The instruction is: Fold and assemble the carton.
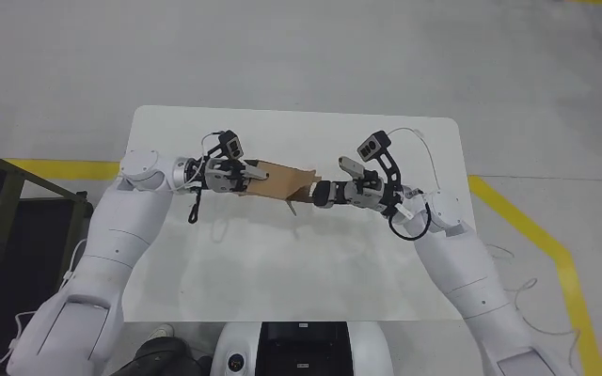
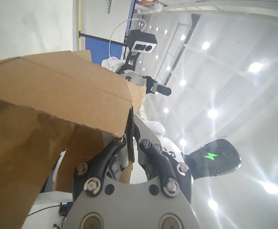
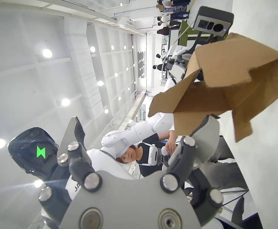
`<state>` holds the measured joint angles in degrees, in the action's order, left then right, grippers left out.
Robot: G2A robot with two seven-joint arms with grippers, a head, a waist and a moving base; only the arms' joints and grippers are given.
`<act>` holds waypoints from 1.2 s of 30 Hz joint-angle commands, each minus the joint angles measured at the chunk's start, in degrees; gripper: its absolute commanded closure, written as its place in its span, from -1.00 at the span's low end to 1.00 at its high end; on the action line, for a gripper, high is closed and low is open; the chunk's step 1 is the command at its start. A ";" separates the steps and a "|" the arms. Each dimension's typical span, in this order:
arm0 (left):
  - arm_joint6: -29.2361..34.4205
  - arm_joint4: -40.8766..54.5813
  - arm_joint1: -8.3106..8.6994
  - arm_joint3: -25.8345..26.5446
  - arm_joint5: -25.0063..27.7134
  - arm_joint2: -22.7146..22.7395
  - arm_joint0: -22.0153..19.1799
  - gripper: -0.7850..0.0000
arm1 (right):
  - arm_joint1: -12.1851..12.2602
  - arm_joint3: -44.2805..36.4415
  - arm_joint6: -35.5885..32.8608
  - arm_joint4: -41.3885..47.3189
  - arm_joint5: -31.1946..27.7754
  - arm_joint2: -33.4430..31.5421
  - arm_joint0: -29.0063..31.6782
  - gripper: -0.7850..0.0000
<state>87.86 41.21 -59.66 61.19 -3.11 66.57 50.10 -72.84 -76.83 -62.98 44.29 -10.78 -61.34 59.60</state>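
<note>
From above, the brown carton [image 1: 280, 179] hangs in the air over the white bench [image 1: 310, 273], held between the two arms. The left end effector [image 1: 246, 175] is at one end of the carton and the right end effector [image 1: 329, 180] is at the opposite end. The carton lies roughly level between them and is tilted a little, with a loose flap [image 1: 299, 199] sticking out beside the right end effector.

In the left wrist view, the left end effector is pressed together on the carton. Its two dark fingers [image 2: 108, 151] pinch a thin cardboard edge that runs straight up between them. The carton's main panel, with its creases, spreads out just past the fingertips and to one side. The right end effector is farther off beyond the carton's far corner, with its wrist camera [image 2: 143, 44] above it.

In the right wrist view, the right end effector is spread wide. One finger [image 3: 75, 130] stands clear in open air, well apart from the carton. The other finger [image 3: 206, 132] reaches up under the carton and touches the underside of a flap. The carton is partly opened, with its walls at an angle to each other and several flaps hanging loose just beyond this fingertip. The left arm's wrist camera [image 3: 214, 20] sits past the carton's far end.
</note>
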 commanded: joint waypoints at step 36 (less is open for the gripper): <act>0.15 6.27 4.08 5.91 -0.49 -8.62 0.05 1.00 | -2.47 7.35 -1.57 1.18 -2.43 4.46 -5.19 -1.00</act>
<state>88.00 47.24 -55.72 67.08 -3.70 58.08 50.19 -75.24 -69.76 -64.26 45.15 -13.28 -56.96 54.54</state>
